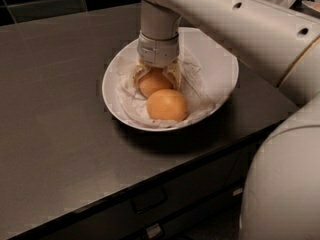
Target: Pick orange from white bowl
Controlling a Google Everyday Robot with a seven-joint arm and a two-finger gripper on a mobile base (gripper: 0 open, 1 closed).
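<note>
my gripper (157,78) is down in the white bowl (220,59) on the table (55,114), fingers closed against both sides of the orange (153,85); a larger second fruit (167,105) sits just in front.

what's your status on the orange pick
Gripper low in white bowl, over rear orange. Not yet lifted. Second orange close in front.

The single camera looks steeply down across the dark worktop (60,109) from close by, over the robot's own arm (240,24). The claw (156,79) sits near mid-frame, inside the white bowl (220,69).
</note>
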